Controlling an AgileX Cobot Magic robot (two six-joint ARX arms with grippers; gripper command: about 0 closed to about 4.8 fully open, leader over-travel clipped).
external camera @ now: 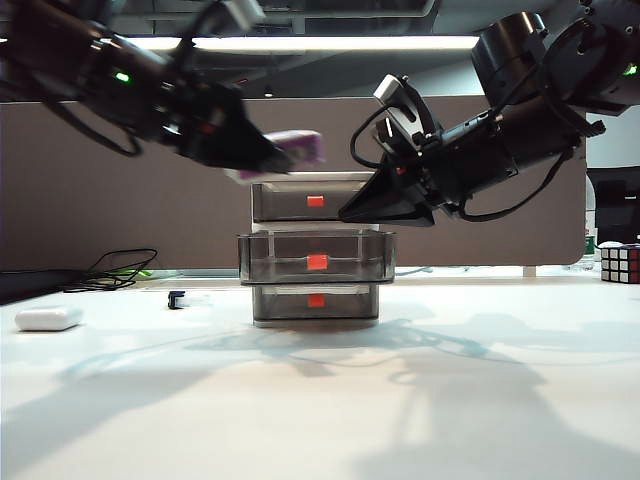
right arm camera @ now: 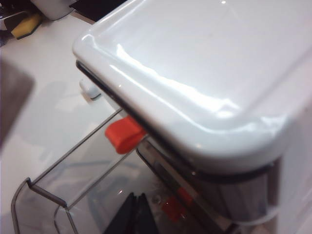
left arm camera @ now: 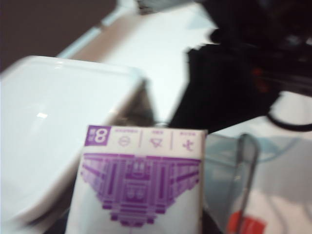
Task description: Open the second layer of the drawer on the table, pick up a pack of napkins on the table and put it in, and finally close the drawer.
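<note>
The drawer stands mid-table with its second layer pulled out toward the camera. My left gripper is shut on the purple-and-white pack of napkins, which hangs in the air just above the unit's top at its left. In the left wrist view the pack of napkins fills the foreground, with the unit's white top and the open second layer behind it. My right gripper is shut and empty beside the top layer's right end. In the right wrist view the right gripper is over the open second layer.
A white oblong case lies on the table at the far left. A small dark object and black cables are behind it. A puzzle cube sits at the far right edge. The top layer's red tab juts out.
</note>
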